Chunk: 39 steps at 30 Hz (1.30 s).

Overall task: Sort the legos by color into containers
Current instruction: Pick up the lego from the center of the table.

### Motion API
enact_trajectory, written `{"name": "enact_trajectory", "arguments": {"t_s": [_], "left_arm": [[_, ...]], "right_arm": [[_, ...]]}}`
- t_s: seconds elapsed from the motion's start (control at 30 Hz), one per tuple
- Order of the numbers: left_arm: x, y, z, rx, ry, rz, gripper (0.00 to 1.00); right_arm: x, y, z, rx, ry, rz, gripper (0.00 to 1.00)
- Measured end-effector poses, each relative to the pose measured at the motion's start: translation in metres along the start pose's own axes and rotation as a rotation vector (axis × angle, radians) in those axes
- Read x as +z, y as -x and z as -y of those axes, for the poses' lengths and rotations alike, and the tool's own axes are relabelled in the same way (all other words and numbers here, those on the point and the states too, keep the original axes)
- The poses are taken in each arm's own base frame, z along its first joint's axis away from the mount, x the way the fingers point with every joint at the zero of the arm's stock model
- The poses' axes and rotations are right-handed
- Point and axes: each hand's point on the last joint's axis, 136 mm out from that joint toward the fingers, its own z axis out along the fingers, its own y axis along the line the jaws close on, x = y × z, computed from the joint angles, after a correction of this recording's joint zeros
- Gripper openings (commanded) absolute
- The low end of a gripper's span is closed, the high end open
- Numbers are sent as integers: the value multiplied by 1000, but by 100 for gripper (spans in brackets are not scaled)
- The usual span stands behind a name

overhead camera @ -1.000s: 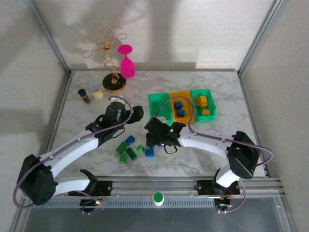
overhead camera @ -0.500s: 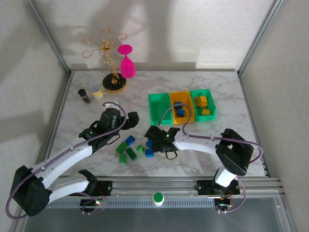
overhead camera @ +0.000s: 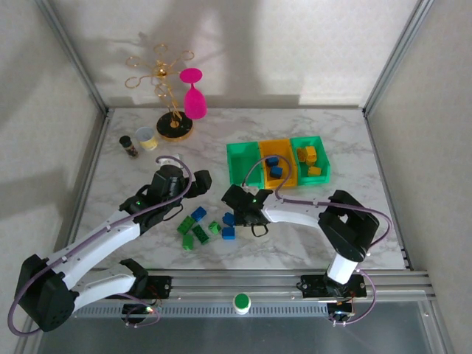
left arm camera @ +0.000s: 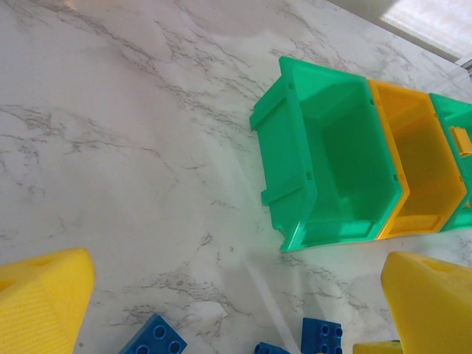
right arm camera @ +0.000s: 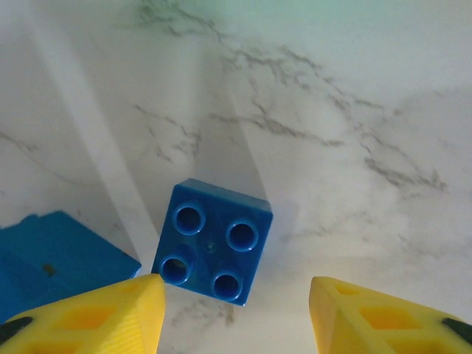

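Toward the near edge of the marble bench, we see the right gripper parted around a blue studded plastic brick, not clamping it, while the left gripper gapes empty.

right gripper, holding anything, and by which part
Nothing is held: the right gripper stands open over a small blue four-stud plastic brick, unclamped.

Three containers, about twelve legos
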Motion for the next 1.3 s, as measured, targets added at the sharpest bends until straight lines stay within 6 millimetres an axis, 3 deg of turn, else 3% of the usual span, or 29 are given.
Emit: {"name": "enact_trajectory", "arguments": {"t_s": [0.43,0.9,1.1,1.3], "left_arm": [[0,0,-2,1,12,4,99],[-3,3,-2,-2,8,14,100],[-4,4,-1,-14,4,18,100],[-12,10,4,-36,-24,37,100]], "right_arm": [[9,16,-16,-4,31,27,56],[19,21,-14,-11,12,22,33],[14,20,-11,-11,14,24,31],[-16,38,-5,9,47,77,32]]}}
